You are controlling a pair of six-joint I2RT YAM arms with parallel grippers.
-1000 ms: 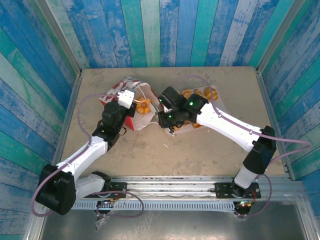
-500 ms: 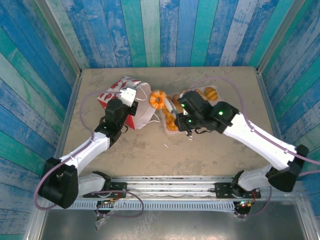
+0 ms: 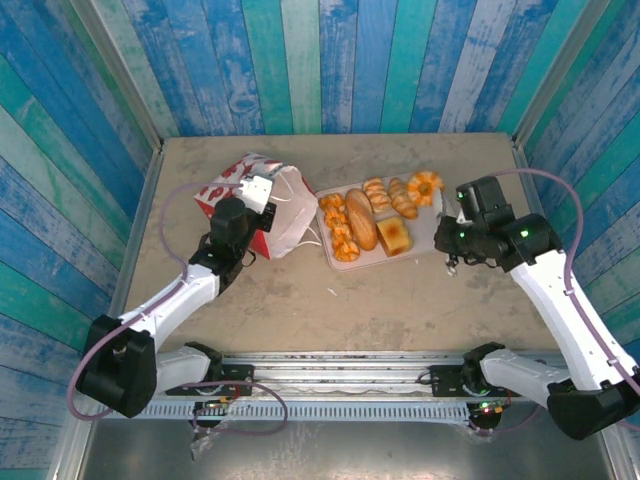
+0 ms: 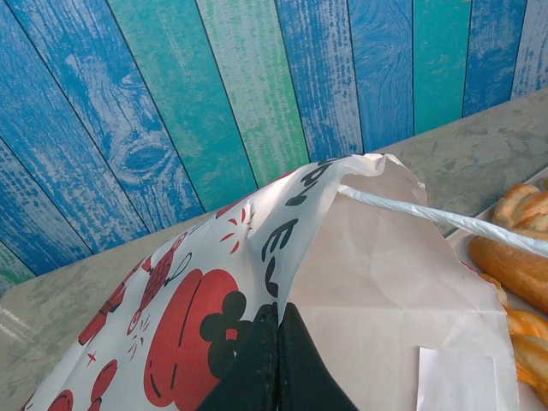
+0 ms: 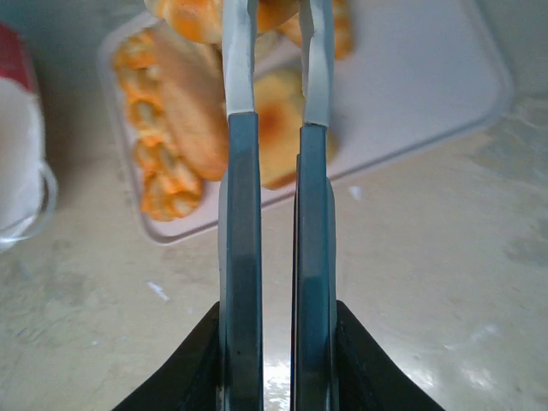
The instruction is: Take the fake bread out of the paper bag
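Right pincer (image 5: 276, 15) withdrew — beside tray (image 5: 428, 77) edge.

Your left arm reaches out toward 1 o'clock, pincer (image 4: 278, 317) clamped tight on the paper bag (image 4: 385, 282). Your right forearm angles toward 11 o'clock, pincer (image 5: 276, 38) holding the ring-shaped bread, jaws parallel with a slim gap between.

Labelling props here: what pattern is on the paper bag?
Red apple-like prints and black lettering on the white paper bag, clearest in the left wrist view.

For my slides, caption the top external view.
With the left gripper pinching the paper bag, fake bread fills the tray by the right gripper.
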